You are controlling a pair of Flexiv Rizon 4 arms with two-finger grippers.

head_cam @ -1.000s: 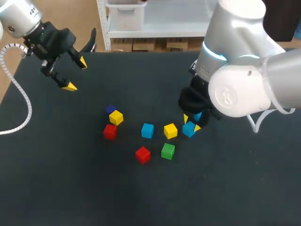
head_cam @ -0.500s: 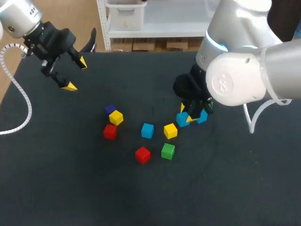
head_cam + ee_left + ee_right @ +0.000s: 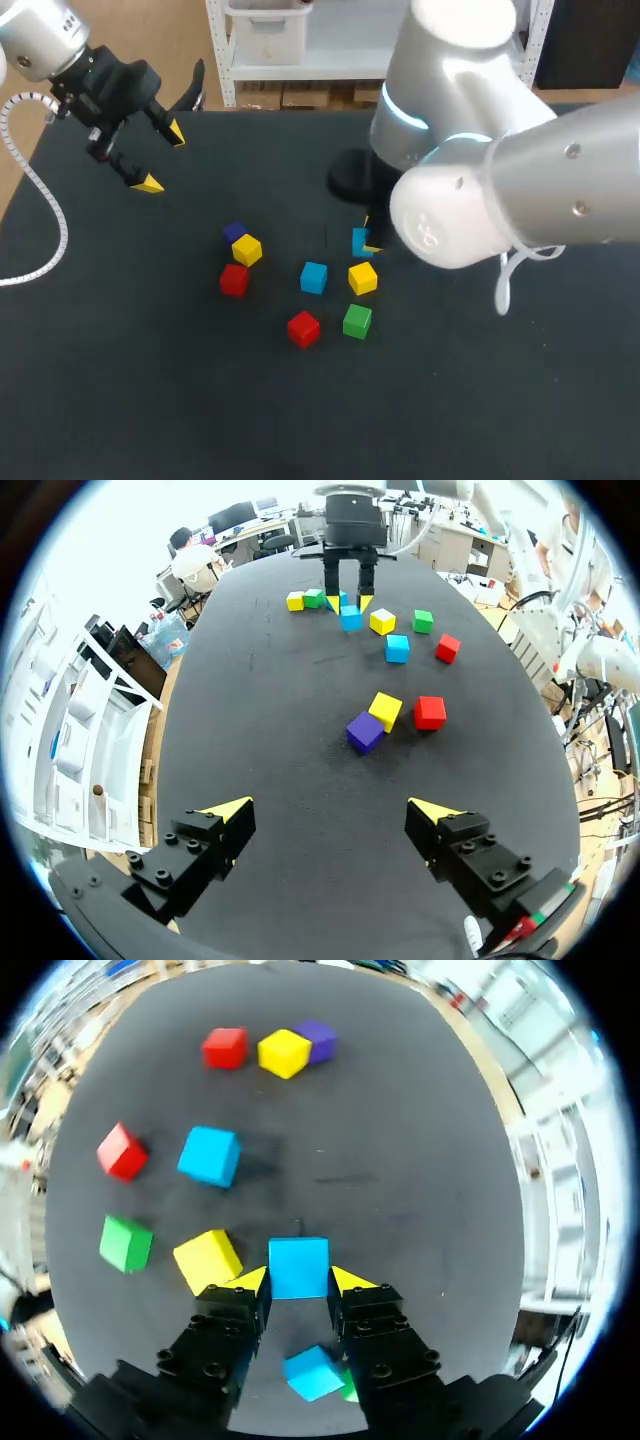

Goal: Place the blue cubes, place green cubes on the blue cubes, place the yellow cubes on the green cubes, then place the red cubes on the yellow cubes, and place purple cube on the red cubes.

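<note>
My right gripper [image 3: 298, 1282] is shut on a blue cube [image 3: 298, 1266], low over the table just behind a yellow cube [image 3: 363, 278]. The held blue cube [image 3: 360, 241] shows at the arm's edge in the head view. A second blue cube [image 3: 314, 277], a green cube [image 3: 357, 321] and a red cube [image 3: 304, 328] lie in front of it. Farther left are a purple cube [image 3: 235, 232], a yellow cube [image 3: 247, 250] and a red cube [image 3: 234, 280]. My left gripper [image 3: 163, 157] hangs open and empty at the far left corner. Another blue cube [image 3: 313, 1372] lies under my right wrist.
In the left wrist view, a yellow cube [image 3: 295, 601] and a green cube [image 3: 314, 598] lie beside my right gripper [image 3: 350, 602]; the head view hides them behind the right arm [image 3: 470, 190]. The dark table [image 3: 150, 400] is bare along its front and left.
My right arm has moved a little to the left with the blue cube in its fingers, away from the other blue cube. The left arm has kept still.
</note>
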